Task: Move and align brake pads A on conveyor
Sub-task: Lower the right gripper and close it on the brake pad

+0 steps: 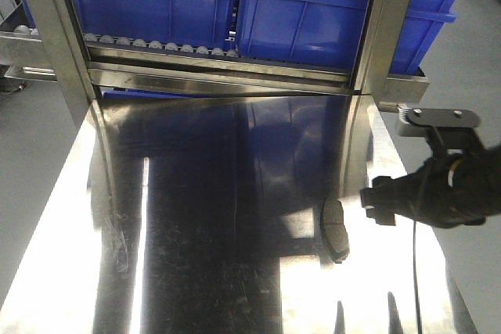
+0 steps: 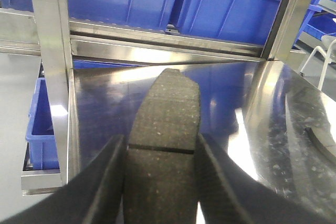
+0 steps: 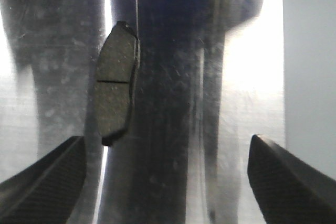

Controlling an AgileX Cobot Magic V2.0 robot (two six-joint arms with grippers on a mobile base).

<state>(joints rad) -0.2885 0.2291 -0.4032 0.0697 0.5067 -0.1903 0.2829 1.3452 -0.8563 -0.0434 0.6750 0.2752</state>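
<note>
Two brake pads are what I can work with from here, and the nearest is the held pad (image 2: pixel 168 103), clamped in the left tool (image 2: pixel 160 139). Its fingers (image 2: pixel 105 182) press on the pad's long edges at the centre groove, with the gritty friction face up and the far end jutting out over the tabletop (image 1: pixel 196 193). I judge that a sound hold. The pad looks stiff and dense for its size, so gripping across the narrow width at the middle should keep it balanced, and the rough lining gives the pads of the fingers something to bite on. The right tool (image 3: pixel 167 139) hangs above the tabletop with its jaws spread wide and nothing between them. The loose pad (image 3: pixel 115 85) lies ahead of it, flat on the steel as far as I can tell, and off toward its left finger rather than centred in the gap. In the front view that same loose pad sits on the right part of the tabletop, just beside the right arm (image 1: pixel 446 193). I expect it to skate on the polished steel if one finger reaches it first, so I would centre over the groove and close across the short width, wary of the thin backing plate at the edge. Beyond the tabletop runs a roller rail (image 1: pixel 156 43) with blue bins (image 1: pixel 305 13) standing above it. The conveyor shows only its near edge in my views, so I cannot judge the alignment yet.
</note>
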